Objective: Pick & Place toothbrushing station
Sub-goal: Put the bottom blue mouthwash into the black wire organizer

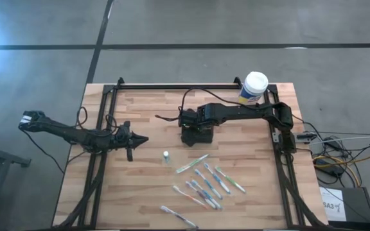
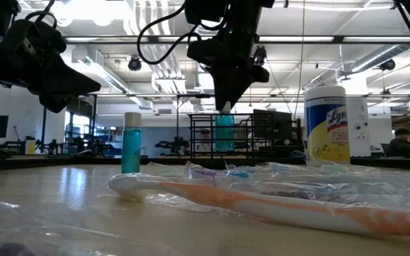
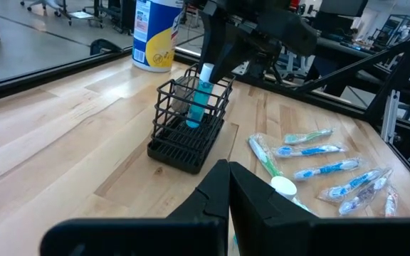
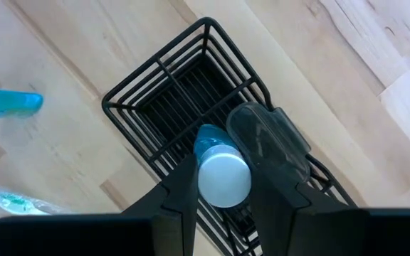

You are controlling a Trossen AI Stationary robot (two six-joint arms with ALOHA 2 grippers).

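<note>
The left gripper [image 1: 139,139] hovers with fingers closed and empty over the table's [image 1: 146,186] left side. At mid-table the right gripper [image 1: 186,120] clamps a white-capped blue bottle [image 4: 219,167], lowered into the toothbrushing station [image 3: 189,124], with wrapped toothbrushes [image 1: 204,183] lying nearer the front.

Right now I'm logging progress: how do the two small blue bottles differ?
The held bottle sits clamped in the right gripper, inside the black caddy; the free bottle stands alone on the table. The held one is tilted, the free one upright. Both are blue with white caps.
</note>
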